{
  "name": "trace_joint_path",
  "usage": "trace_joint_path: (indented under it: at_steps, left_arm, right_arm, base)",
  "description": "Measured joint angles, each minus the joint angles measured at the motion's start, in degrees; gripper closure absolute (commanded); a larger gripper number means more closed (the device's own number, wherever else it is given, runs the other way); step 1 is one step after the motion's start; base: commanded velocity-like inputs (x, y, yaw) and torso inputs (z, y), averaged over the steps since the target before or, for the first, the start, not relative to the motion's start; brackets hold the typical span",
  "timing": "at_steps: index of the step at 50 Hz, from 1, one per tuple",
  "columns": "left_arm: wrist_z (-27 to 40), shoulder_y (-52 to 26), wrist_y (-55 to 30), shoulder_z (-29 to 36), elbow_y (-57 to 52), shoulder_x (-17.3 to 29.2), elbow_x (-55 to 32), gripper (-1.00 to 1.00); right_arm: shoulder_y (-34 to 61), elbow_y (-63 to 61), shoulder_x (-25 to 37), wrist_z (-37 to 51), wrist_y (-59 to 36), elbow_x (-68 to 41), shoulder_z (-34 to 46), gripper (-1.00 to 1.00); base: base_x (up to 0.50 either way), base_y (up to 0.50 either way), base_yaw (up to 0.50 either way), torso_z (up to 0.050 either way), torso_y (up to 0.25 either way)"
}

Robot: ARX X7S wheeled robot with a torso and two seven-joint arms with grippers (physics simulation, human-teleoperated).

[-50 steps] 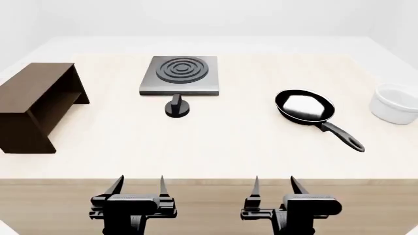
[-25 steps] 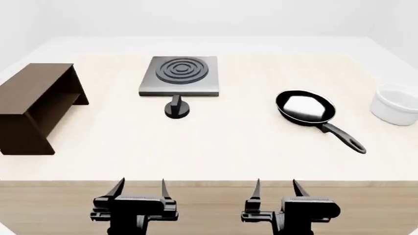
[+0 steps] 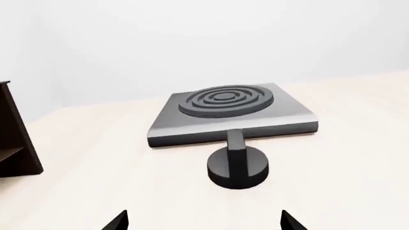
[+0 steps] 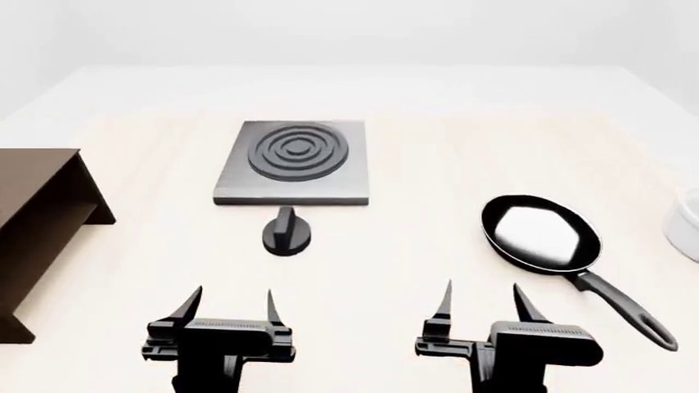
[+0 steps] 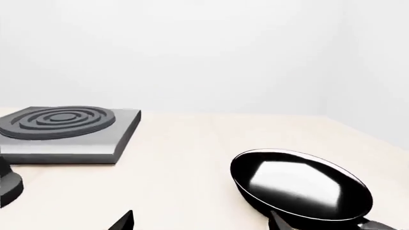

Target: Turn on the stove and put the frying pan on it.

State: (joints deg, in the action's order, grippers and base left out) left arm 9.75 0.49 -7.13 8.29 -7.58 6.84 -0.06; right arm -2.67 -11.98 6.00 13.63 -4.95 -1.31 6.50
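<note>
Left gripper (image 4: 228, 304) and right gripper (image 4: 480, 301) both hang spread wide, holding and touching nothing. On the tabletop (image 4: 437, 164): one stove (image 4: 295, 162), its one knob (image 4: 287, 235) just in front, one frying pan (image 4: 543, 232) at the right.

Pale wooden tabletop (image 4: 437, 164), items resting on it.
Dark-grey square metal stove (image 4: 293, 162), round black knob (image 4: 286, 236), glossy black frying pan (image 4: 543, 233), brown wooden shelf (image 4: 38, 225), white bowl (image 4: 689, 221).

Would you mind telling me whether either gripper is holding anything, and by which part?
Nothing is held: the left gripper and right gripper are both open and empty.
</note>
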Motion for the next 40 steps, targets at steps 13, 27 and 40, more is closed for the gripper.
trace_joint_path:
  at_steps: [13, 27, 40]
  left_arm:
    - [1.1, -0.1, 0.0, 0.9, -0.1, 0.8, -0.3, -1.0]
    - [2.2, -0.6, -0.8, 1.4, 0.2, 1.4, -0.7, -1.0]
    - [4.0, -4.7, -2.2, 0.4, 6.1, 1.9, -1.3, -1.0]
  right_arm:
    - [0.0, -0.7, 0.9, 1.3, -0.2, -1.0, 0.7, -1.0]
    - [0.7, -0.6, 1.6, 2.6, -2.2, -2.3, 1.3, -1.0]
    - [0.9, -0.7, 2.4, 3.5, -3.2, -3.1, 2.0, -1.0]
  base:
    - [0.5, 0.0, 0.0, 0.0, 0.0]
    - [0.09, 0.0, 0.0, 0.0, 0.0]
    - [0.0, 0.0, 0.0, 0.0, 0.0]
